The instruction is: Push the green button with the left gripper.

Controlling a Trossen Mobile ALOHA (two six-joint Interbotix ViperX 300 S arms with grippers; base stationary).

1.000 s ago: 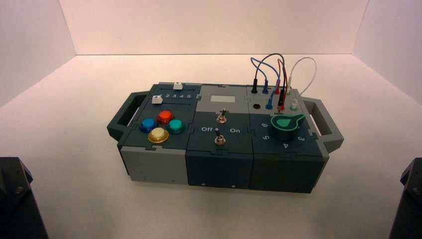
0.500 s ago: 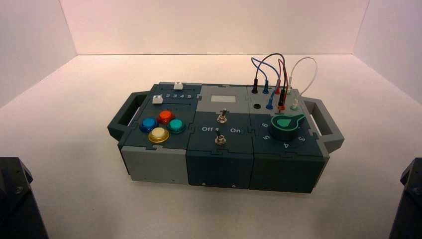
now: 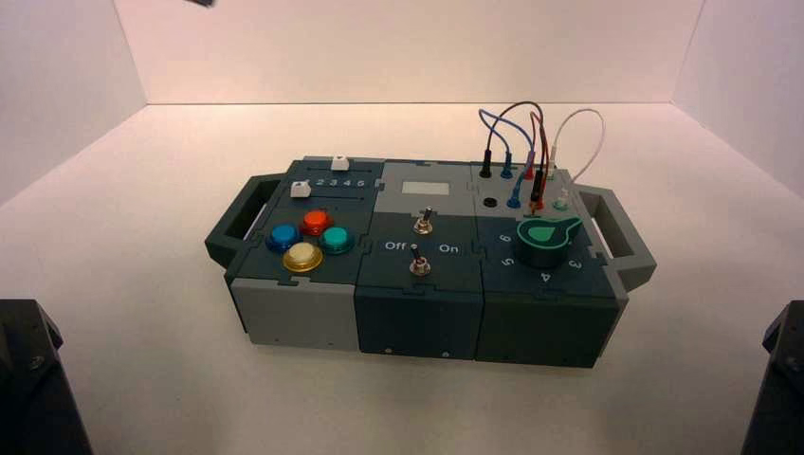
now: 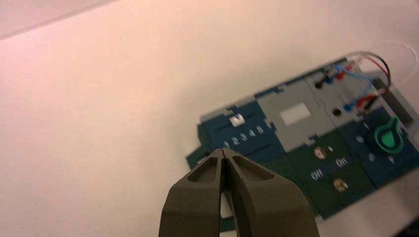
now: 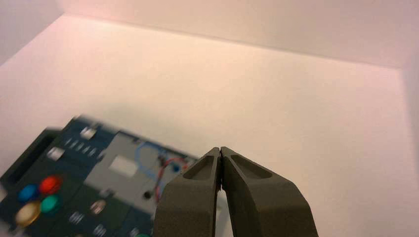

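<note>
The green button (image 3: 335,239) is a small teal dome on the box's left block, to the right of the blue, red-orange and yellow domes. It also shows in the right wrist view (image 5: 50,203). My left gripper (image 4: 225,152) is shut and empty, held well above the box on its left side; its fingers hide the buttons in the left wrist view. My right gripper (image 5: 220,149) is shut and empty, high above the box's right side. Only a small dark tip (image 3: 201,3) shows at the high view's top left edge.
The box (image 3: 294,313) has handles at both ends. It bears blue (image 3: 282,236), red-orange (image 3: 315,222) and yellow (image 3: 301,256) buttons, two white sliders (image 3: 301,190), two toggle switches (image 3: 424,222), a dark knob (image 3: 544,239) and looped wires (image 3: 531,142). Arm bases (image 3: 33,379) fill the lower corners.
A small dark tip has come into the high view at its top left edge. The box and its parts have not moved.
</note>
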